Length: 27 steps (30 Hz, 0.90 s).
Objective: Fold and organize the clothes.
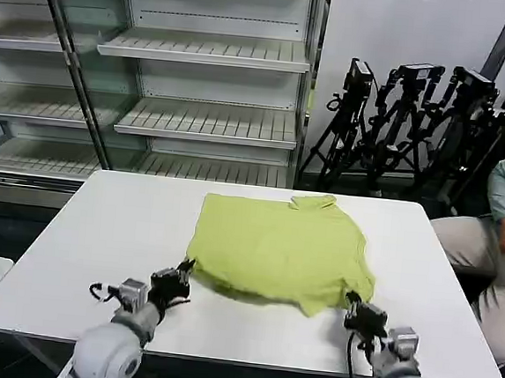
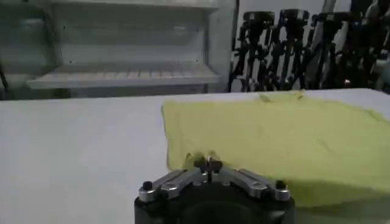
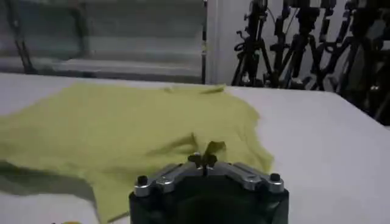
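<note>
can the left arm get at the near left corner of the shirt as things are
Probably yes: the left gripper is already at the shirt's near left edge, fingers shut on a pinch of fabric, nothing between.

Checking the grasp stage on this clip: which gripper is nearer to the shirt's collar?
Right, clearly. The collar lies at the edge toward the robot's right. The right gripper pinches the shirt at its near right corner; the left gripper pinches the near left corner, farther diagonally.

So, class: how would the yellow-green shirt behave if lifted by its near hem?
The shirt would probably droop and sag, since its lifted near edge already sags. It looks light and thin. Both end effectors, left and right, pinch small hem tufts, suggesting it bunches easily.
</note>
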Available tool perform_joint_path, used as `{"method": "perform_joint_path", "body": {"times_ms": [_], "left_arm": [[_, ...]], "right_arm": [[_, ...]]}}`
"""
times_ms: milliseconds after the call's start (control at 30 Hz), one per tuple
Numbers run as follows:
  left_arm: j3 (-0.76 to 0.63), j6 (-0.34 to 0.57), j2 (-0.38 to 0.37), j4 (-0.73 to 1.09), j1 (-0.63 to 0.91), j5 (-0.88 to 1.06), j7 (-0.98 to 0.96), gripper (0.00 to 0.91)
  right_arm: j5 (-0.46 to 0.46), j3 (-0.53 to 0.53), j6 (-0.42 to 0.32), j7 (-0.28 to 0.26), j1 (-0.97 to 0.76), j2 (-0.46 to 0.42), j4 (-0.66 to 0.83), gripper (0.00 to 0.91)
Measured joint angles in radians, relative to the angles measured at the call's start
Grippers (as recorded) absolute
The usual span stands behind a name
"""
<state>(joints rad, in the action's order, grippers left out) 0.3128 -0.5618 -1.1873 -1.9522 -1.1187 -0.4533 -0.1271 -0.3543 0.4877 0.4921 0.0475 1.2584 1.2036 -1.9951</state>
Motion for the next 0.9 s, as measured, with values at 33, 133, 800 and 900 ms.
{"method": "perform_joint_path", "body": {"times_ms": [33,133,800,900], "left_arm": [[0.001,0.001,0.000,0.015,0.016,-0.004,0.002,0.020],[0.002,0.006,-0.003,0.062,0.064,-0.016,0.010,0.030],[0.006,0.005,0.026,0.150,0.107,0.005,0.009,0.907],[-0.005,-0.001,0.031,0.134,0.081,0.014,0.003,0.907]], "right_arm": [[0.003,-0.007,0.000,-0.001,-0.028,0.003,0.021,0.000],[0.008,-0.027,0.000,-0.007,-0.100,0.008,0.077,0.000],[0.034,-0.055,0.006,-0.013,-0.201,-0.009,0.182,0.907],[0.033,-0.040,0.019,-0.008,-0.164,-0.015,0.160,0.907]]}}
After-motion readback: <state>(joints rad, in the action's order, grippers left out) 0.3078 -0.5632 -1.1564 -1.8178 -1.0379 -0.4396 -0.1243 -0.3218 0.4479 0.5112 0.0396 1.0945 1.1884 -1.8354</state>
